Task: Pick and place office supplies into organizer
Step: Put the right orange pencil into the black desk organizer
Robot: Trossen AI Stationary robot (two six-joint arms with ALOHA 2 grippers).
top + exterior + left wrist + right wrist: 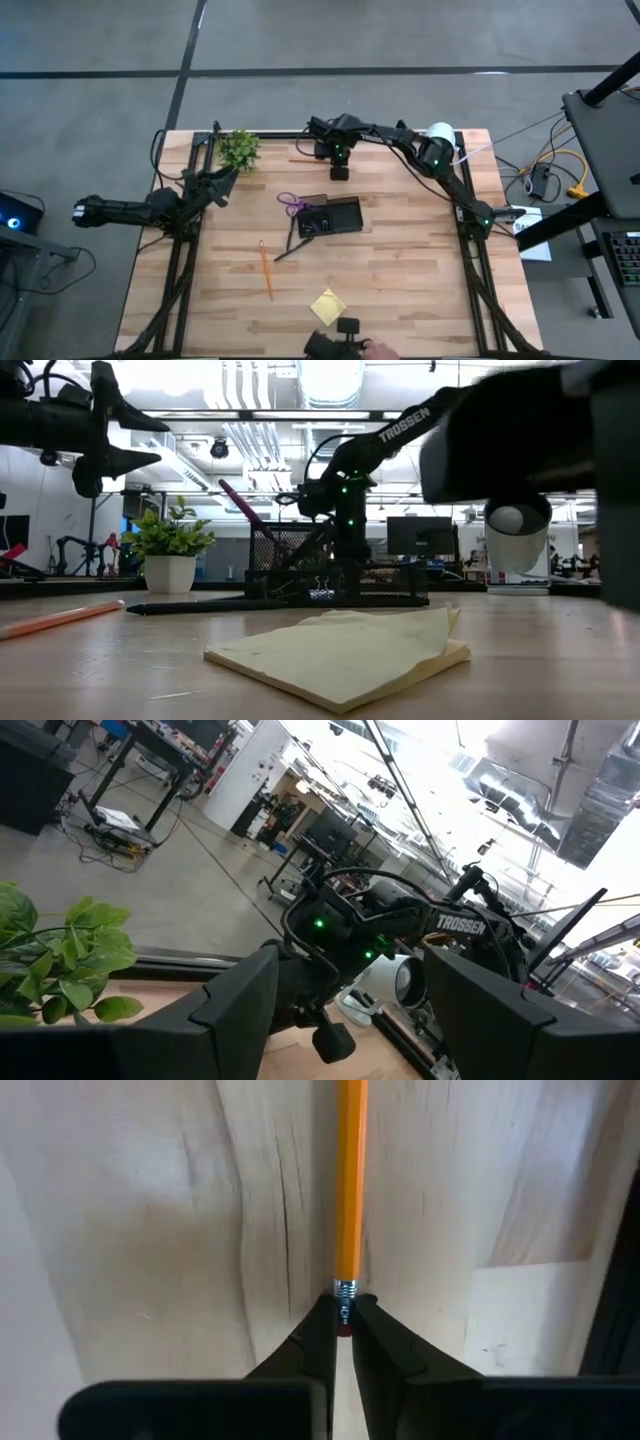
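My right gripper [338,172] reaches down at the table's far edge and is shut on an orange pencil [350,1180], which lies on the wood. A second orange pencil [266,270] lies near the table's middle. The black organizer [332,217] stands at the centre, with purple-handled scissors [289,205] just left of it and a dark pen [288,250] slanting off its near corner. The yellow sticky-note pad [350,650] lies flat by the near edge. My left gripper [222,183] hangs open over the left side, touching nothing. My right gripper pinches the pencil's eraser end [344,1295] between its two fingertips [318,1342], right at the metal ferrule. The fingers lie in line with the pencil's length. The shaft stretches away from them, flat on the tabletop as far as I can see.
A small green plant [240,150] stands at the far left corner, a round white-and-black device [438,140] at the far right. A person's hand [372,348] and a dark object show at the near edge. Bare wood stretches right of the organizer.
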